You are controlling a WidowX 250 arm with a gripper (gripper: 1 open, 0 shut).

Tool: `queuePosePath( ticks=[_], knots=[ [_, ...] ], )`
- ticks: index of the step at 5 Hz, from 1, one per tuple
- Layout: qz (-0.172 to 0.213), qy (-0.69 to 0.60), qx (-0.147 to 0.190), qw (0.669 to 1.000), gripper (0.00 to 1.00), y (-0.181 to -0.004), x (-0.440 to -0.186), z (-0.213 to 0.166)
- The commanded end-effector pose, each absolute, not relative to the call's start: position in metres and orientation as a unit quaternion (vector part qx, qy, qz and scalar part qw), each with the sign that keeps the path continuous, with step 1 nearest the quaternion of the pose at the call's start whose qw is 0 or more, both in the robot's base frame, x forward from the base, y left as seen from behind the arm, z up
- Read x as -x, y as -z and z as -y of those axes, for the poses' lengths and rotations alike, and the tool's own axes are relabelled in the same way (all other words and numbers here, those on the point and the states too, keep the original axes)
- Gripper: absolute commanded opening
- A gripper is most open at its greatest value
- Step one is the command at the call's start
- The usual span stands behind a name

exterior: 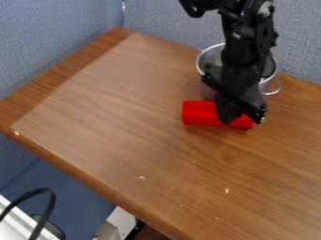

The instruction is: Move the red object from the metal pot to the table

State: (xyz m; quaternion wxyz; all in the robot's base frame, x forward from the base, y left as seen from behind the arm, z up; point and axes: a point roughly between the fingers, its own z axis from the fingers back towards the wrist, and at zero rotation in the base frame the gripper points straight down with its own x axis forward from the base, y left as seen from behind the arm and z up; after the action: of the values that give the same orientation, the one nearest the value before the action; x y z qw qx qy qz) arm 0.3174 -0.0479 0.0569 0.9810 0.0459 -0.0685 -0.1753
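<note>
The red object [204, 113] lies flat on the table [107, 103], just in front of the metal pot [216, 60]. The pot's shiny rim and one side handle show behind the black arm, which hides most of it. My gripper [239, 114] points down over the right end of the red object and covers that end. Its fingers are pressed together and shut, and they do not straddle the block. Whether the fingertips touch the block I cannot tell.
Blue partition walls stand behind the table at the back and left. The table's light rounded front edge [75, 169] runs diagonally, with a black cable [36, 208] hanging below it at the bottom left.
</note>
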Motion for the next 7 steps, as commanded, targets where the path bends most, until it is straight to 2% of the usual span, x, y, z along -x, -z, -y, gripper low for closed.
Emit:
queuePosePath(
  ticks=[1, 2, 3, 5, 7],
  knots=[
    [0.109, 0.197, -0.040, 0.973, 0.00, -0.083, -0.316, 0.059],
    [0.116, 0.218, -0.033, 0.968, 0.00, -0.088, -0.310, 0.068],
    [0.116, 0.240, -0.019, 0.963, 0.00, -0.084, -0.301, 0.082],
    [0.108, 0.269, 0.006, 0.957, 0.00, -0.070, -0.269, 0.105],
    [0.100, 0.304, 0.018, 0.947, 0.00, -0.066, -0.238, 0.120]
  ],
)
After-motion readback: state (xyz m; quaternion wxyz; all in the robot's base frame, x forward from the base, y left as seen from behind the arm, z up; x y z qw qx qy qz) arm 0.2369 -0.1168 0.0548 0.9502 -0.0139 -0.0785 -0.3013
